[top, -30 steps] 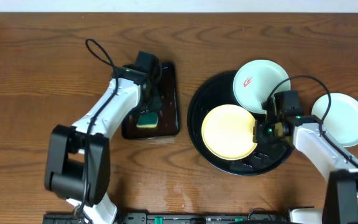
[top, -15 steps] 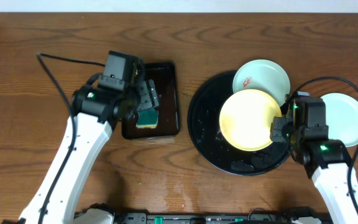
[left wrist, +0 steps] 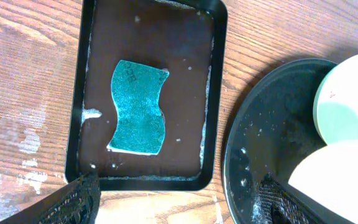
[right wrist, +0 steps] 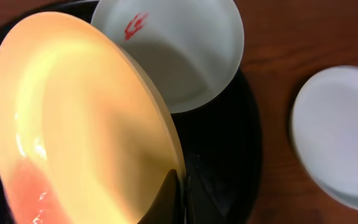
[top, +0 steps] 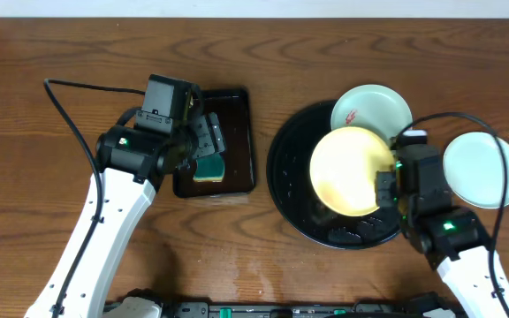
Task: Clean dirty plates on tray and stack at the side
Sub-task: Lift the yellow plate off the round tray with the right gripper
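My right gripper (top: 385, 187) is shut on the rim of the yellow plate (top: 350, 170) and holds it tilted above the round black tray (top: 292, 196). The yellow plate fills the left of the right wrist view (right wrist: 73, 118), pinched between the fingers (right wrist: 180, 193). A mint-white plate with a red smear (top: 371, 113) rests on the tray's far rim, also shown in the right wrist view (right wrist: 179, 53). A second mint-white plate (top: 484, 170) lies on the wood to the tray's right. My left gripper (top: 203, 141) is open and empty above the teal sponge (left wrist: 139, 107).
The sponge lies in a small rectangular black tray (top: 237, 181) left of the round tray. The round tray's wet floor shows in the left wrist view (left wrist: 260, 149). Bare wood tabletop (top: 51, 132) spreads to the left and front. Cables loop over both arms.
My right gripper has lifted the yellow plate off the tray floor and tilted it, moving it right and up. My left arm rose off the sponge tray, then stayed almost still.
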{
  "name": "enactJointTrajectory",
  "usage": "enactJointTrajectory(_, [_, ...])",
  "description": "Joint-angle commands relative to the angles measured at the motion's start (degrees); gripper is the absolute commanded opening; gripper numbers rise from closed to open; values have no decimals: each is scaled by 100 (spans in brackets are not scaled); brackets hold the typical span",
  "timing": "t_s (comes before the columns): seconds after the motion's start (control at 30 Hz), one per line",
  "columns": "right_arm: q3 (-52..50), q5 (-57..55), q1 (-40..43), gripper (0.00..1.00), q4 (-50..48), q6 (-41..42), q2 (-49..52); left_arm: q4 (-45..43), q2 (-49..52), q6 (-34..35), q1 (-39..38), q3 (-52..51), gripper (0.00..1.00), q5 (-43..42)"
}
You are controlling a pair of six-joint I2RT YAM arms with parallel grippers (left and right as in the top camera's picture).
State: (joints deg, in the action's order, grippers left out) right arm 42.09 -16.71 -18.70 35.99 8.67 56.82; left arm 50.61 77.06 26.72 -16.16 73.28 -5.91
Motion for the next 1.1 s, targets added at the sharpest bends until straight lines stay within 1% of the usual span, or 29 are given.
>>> enactJointTrajectory(0.0, [291,-1237,-662,1,31,-107,-83,15,-20,-57,35,131,82,-11])
enactJointTrajectory(0.07, [330,-1744,-1049,1,76,-114,-83,13,-20,-57,35,131,82,-9])
enactJointTrajectory(0.13, [337,-2356,-1543,1,83,-424,-83,13,-20,-57,35,131,82,-11])
enactJointTrajectory(0.27, [339,-3036,-2096,1,61,-876,-83,13,-20,-57,35,131,82,-11])
enactJointTrajectory(0.43, [345,-3797,-2710,1,-184,-1169,-83,13,-20,-57,35,131,82,-11])
enactJointTrajectory(0.67, [345,-4527,-3254,1,-597,-2258,-83,13,-20,-57,35,131,82,-11])
enactJointTrajectory(0.83, [345,-5062,-3598,1,-710,-2793,-83,13,-20,-57,35,131,83,-11])
enactJointTrajectory(1.07, [345,-5099,-3875,1,-710,-3108,-83,13,-20,-57,35,131,83,-11])
